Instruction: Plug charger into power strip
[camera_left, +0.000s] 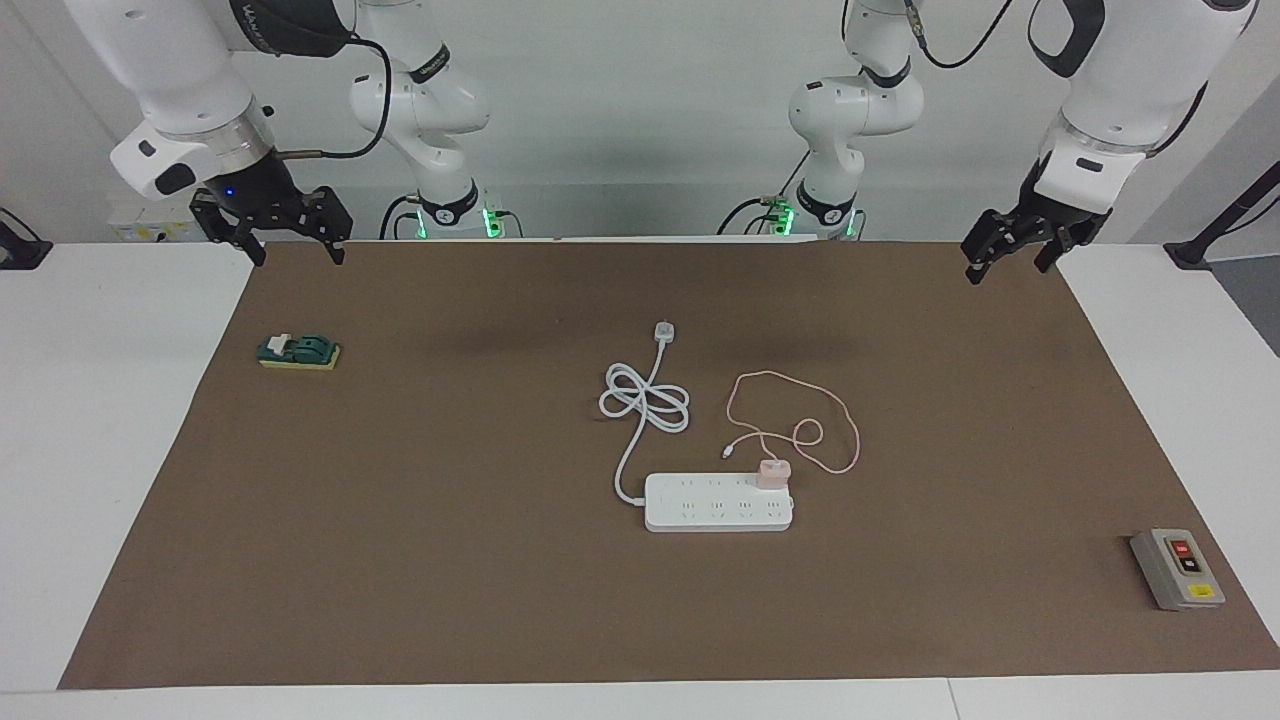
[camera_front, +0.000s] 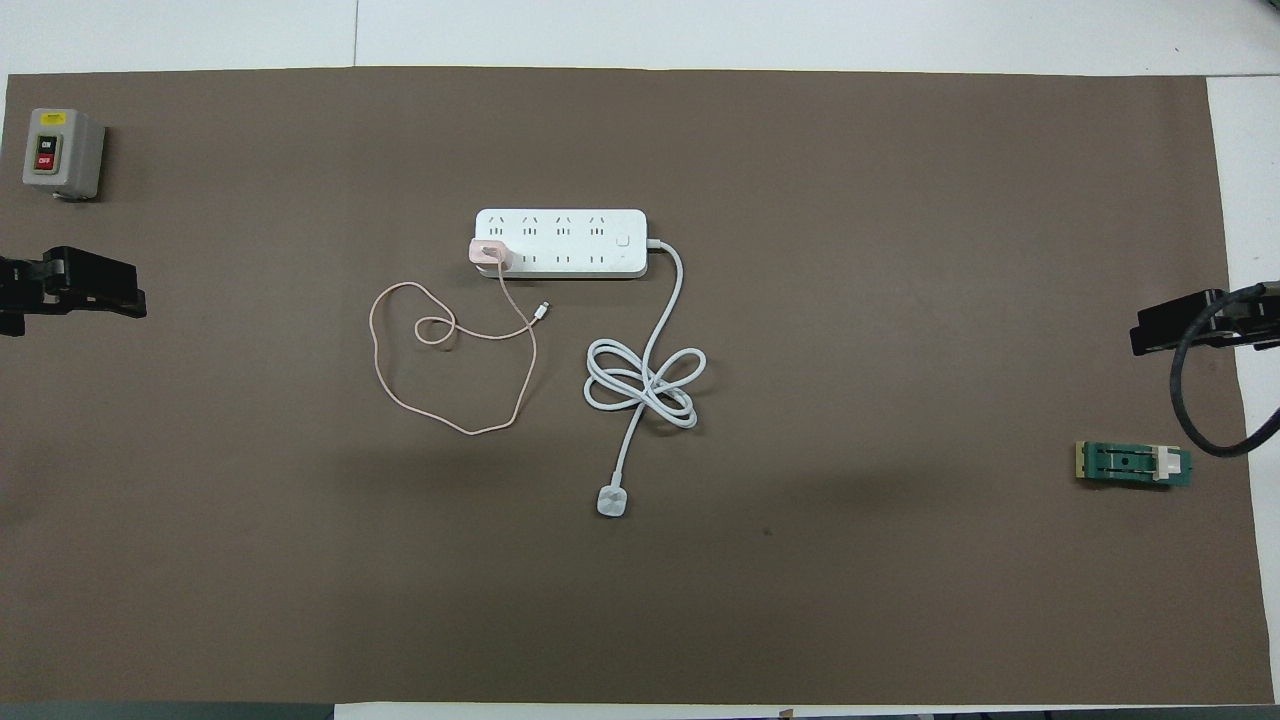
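The white power strip (camera_left: 718, 502) (camera_front: 560, 243) lies flat in the middle of the brown mat. The pale-pink charger (camera_left: 773, 472) (camera_front: 489, 254) stands on the strip's end socket toward the left arm's end, in the row nearer the robots, with its prongs hidden. Its thin pink cable (camera_left: 795, 415) (camera_front: 440, 380) loops on the mat nearer the robots. My left gripper (camera_left: 1005, 272) hangs open and empty over the mat's edge at the left arm's end. My right gripper (camera_left: 298, 258) is open and empty over the edge at the right arm's end.
The strip's thick white cord (camera_left: 645, 400) coils toward the robots and ends in a white plug (camera_left: 664, 331). A grey box with red and black buttons (camera_left: 1177, 568) sits at the left arm's end. A green switch block (camera_left: 298, 352) lies at the right arm's end.
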